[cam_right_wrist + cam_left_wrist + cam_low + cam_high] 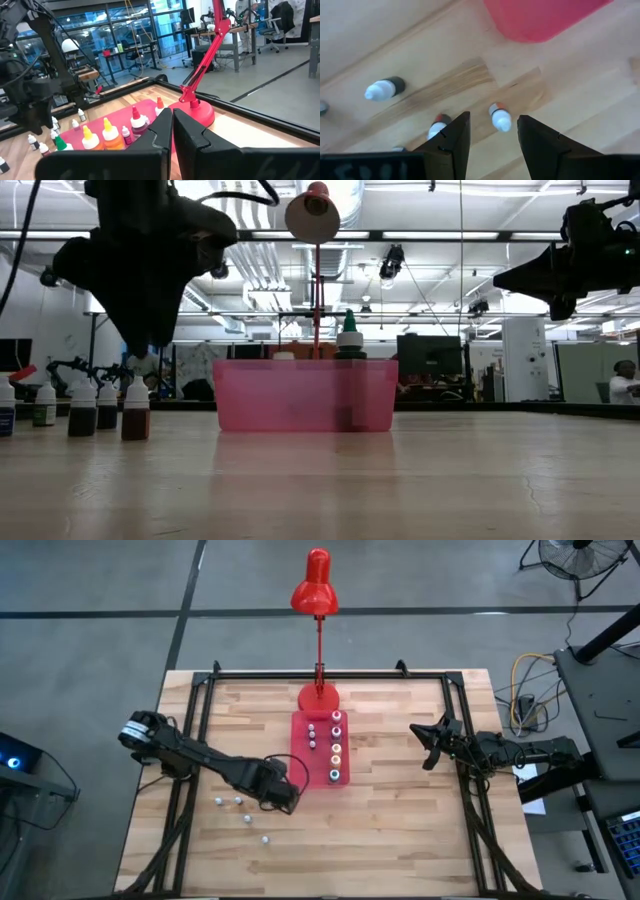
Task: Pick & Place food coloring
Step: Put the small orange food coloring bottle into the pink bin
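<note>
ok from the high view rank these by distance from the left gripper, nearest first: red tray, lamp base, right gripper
Measured from the left gripper, over the table's left-centre:
1. The red tray, just beside it toward the table's centre.
2. The lamp base, beyond the tray's far end, near the back edge.
3. The right gripper, across the table on the right side.

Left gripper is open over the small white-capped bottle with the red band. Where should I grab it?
Take the small white-capped bottle across its body, just below the cap, descending from straight above. It stands upright and apart from its neighbours, already centred between the open left gripper fingers, so a vertical approach looks cleanest.
</note>
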Robot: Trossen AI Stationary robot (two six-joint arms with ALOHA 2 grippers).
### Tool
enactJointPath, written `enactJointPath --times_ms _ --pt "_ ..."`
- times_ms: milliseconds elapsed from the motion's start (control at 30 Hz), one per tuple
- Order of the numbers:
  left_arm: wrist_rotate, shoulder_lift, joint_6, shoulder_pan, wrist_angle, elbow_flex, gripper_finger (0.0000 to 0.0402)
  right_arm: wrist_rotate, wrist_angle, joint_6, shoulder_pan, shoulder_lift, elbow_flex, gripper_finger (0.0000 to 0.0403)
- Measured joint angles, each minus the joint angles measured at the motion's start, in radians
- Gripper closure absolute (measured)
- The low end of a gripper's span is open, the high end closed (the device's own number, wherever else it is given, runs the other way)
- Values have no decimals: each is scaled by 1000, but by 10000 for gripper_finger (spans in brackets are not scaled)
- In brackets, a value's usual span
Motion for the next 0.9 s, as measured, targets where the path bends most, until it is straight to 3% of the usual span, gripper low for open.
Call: enactJointPath --times_ms 400,900 --pt "-61 184 34 -41 -181 204 266 -1 0 0 0 1 0 394" --pt "-42 207 14 -46 -159 162 266 0 0 0 0 0 0 394"
